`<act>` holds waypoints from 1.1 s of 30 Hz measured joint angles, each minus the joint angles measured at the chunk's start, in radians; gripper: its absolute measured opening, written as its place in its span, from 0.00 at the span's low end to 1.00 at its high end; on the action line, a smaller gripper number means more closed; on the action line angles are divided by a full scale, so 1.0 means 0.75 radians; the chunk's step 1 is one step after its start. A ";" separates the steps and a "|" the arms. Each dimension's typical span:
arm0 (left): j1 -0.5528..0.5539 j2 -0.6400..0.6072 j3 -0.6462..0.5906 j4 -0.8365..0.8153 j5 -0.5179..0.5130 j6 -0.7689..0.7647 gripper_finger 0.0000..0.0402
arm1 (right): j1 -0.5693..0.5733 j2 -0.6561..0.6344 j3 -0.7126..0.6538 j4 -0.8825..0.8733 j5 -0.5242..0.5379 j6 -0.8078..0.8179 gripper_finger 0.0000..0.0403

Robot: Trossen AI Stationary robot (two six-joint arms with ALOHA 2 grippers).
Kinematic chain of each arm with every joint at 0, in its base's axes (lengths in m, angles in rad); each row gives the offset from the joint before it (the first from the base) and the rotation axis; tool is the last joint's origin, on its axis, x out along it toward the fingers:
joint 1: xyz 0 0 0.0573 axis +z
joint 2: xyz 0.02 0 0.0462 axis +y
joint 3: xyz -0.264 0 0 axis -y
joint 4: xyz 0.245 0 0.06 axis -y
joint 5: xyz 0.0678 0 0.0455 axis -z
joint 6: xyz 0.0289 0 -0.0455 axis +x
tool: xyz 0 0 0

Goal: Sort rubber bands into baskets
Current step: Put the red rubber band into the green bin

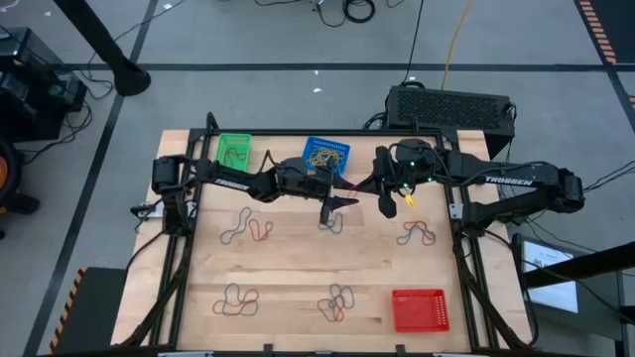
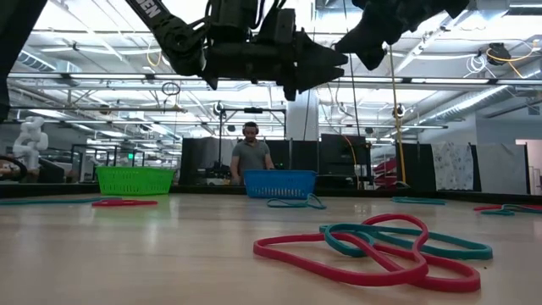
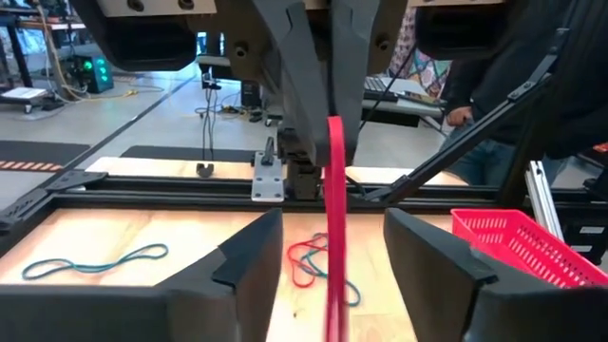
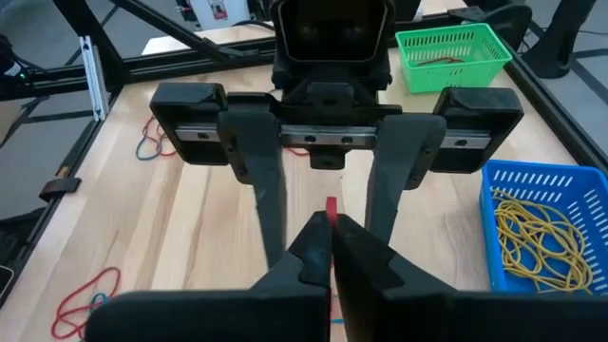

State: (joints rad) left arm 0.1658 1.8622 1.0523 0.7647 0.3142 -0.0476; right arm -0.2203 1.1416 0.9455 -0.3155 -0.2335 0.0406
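Right wrist view: my right end effector [image 4: 330,249] is pinching a red band [image 4: 331,207] between nearly shut fingers, and my left end effector [image 4: 323,204], fingers spread, is facing it above the counter [image 1: 298,268]; beyond, I am seeing the blue basket [image 1: 325,153] holding yellow bands [image 4: 541,233].

text: "TROSSEN" | on: right arm [image 1: 511,181] | left arm [image 1: 230,181] lettering: unreadable

Smooth pale wood table [image 1: 298,268]
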 joint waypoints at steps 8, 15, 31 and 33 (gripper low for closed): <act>0.000 0.000 0.000 0.002 -0.002 0.000 0.13 | 0.000 0.000 0.000 0.000 0.000 0.000 0.00; 0.000 -0.001 0.000 0.003 -0.002 -0.017 0.02 | -0.001 0.000 0.000 0.000 0.001 -0.007 0.03; 0.104 -0.442 -0.001 -0.988 -0.187 0.114 0.01 | -0.048 -0.001 0.001 -0.145 0.103 -0.109 0.46; 0.126 -0.529 -0.001 -1.163 -0.270 0.135 0.00 | -0.048 -0.001 0.001 -0.173 0.103 -0.110 0.48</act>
State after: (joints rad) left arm 0.2604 1.4652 1.0519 -0.1074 0.1115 0.0535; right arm -0.2562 1.1408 0.9463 -0.4453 -0.1565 -0.0420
